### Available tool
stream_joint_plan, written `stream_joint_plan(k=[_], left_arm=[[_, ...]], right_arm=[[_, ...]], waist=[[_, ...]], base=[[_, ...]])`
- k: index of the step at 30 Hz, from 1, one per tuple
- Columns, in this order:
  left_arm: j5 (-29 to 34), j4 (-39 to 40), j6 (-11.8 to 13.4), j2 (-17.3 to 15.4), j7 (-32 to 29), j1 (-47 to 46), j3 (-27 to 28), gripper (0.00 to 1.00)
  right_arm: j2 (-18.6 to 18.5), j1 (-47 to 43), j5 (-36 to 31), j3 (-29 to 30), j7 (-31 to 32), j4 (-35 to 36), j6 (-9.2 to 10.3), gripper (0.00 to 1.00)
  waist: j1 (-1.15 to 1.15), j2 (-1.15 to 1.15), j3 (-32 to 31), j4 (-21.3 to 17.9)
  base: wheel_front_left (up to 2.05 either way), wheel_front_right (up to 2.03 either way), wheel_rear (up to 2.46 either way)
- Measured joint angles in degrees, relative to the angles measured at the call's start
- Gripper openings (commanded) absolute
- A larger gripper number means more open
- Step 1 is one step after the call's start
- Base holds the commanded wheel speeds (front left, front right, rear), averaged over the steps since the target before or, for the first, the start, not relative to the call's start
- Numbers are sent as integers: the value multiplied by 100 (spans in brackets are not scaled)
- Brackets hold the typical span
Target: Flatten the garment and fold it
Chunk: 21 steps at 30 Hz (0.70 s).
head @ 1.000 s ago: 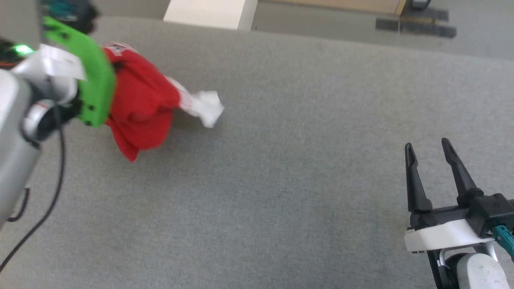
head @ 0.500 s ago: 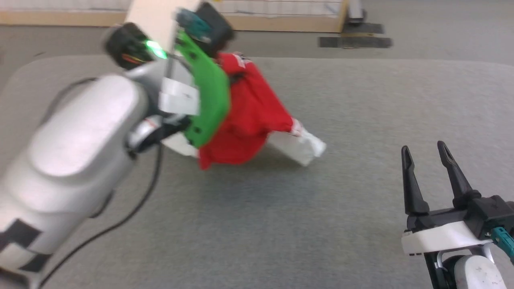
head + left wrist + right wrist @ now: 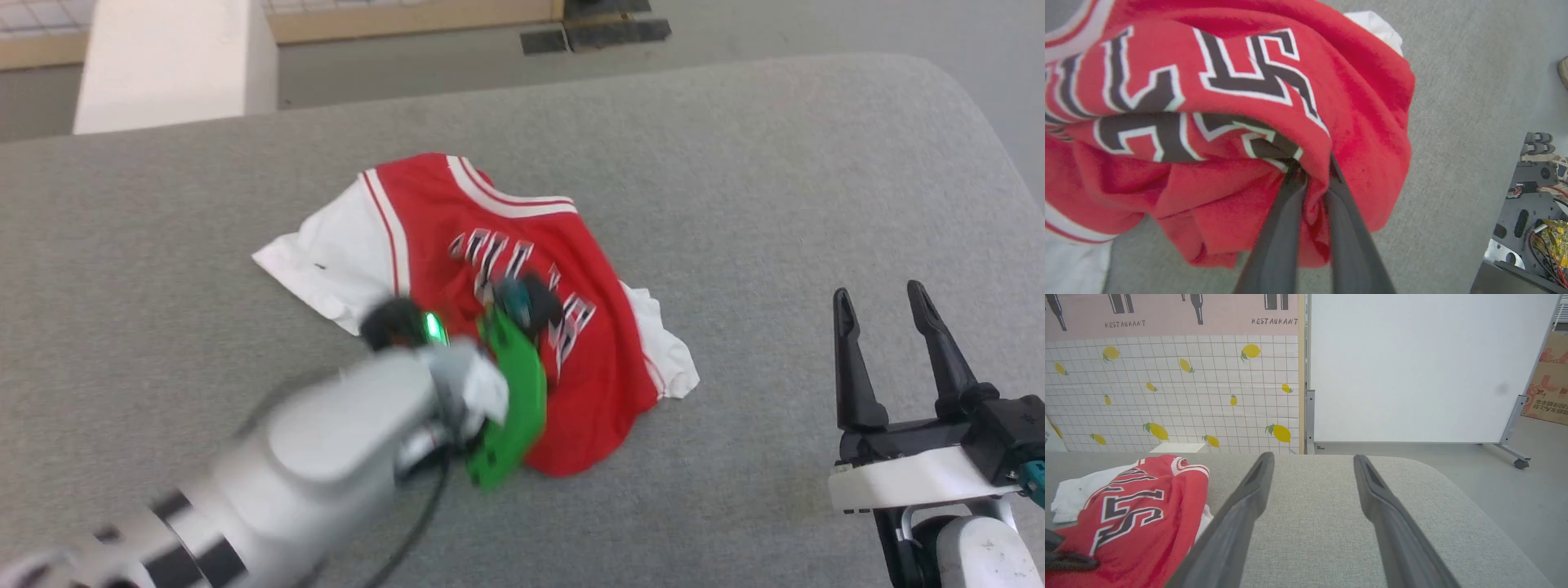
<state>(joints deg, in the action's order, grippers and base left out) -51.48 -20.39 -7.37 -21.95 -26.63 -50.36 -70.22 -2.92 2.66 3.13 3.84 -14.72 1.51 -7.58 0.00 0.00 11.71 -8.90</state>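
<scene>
Item 1. Red basketball-style T-shirt with white short sleeves, red-white striped trim and black, white-outlined lettering.
- Location: on the grey fabric-covered table, near the middle of the head view.
- Lie: neck trim toward 12 o'clock, one white sleeve spread toward 9 o'clock, the other showing at 4 o'clock.
- Condition: bunched and creased, not flat. Lettering is blurred in the head view and folded over itself in the left wrist view.

Item 2. Left gripper, two long dark fingers on a green mount.
- Fingers are clenched close together on a fold of the red cloth just below the lettering, and cloth shows between them.
- The arm enters the head view from 7 o'clock.

Item 3. Right gripper, two long dark fingers.
- Fingers are spread wide with nothing between them.
- It stands at 4 o'clock of the T-shirt, well apart, above bare table.

Item 4. Surroundings, right wrist view.
- Lemon-patterned tiled wall at 10 o'clock.
- White wheeled board at 1 o'clock.
</scene>
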Motion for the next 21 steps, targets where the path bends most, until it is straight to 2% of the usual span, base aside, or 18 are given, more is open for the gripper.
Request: stream_joint_plan(k=[3, 12, 13, 14, 21], left_arm=[[-21, -157, 1, 167, 23, 409, -212, 0], [415, 220, 12, 509, -201, 1091, -158, 0], [435, 218, 11, 534, -131, 1127, -187, 25], [495, 210, 11, 548, -55, 1140, -210, 100], [817, -272, -1, 644, 1054, 1163, -242, 100]], right_arm=[[1, 8, 0, 9, 0, 13, 0, 100], [0, 20, -5, 77, 0, -27, 0, 100], [0, 19, -14, 79, 0, -47, 0, 100], [1, 16, -19, 82, 0, -60, 0, 100], [0, -75, -67, 97, 0, -109, 0, 100]], waist=[[0, 0, 105, -83], [0, 0, 111, -117], [0, 0, 73, -97], [0, 0, 39, -81], [0, 0, -318, 88]], base=[[0, 0, 0], [0, 0, 0], [0, 0, 0], [0, 0, 0], [0, 0, 0]])
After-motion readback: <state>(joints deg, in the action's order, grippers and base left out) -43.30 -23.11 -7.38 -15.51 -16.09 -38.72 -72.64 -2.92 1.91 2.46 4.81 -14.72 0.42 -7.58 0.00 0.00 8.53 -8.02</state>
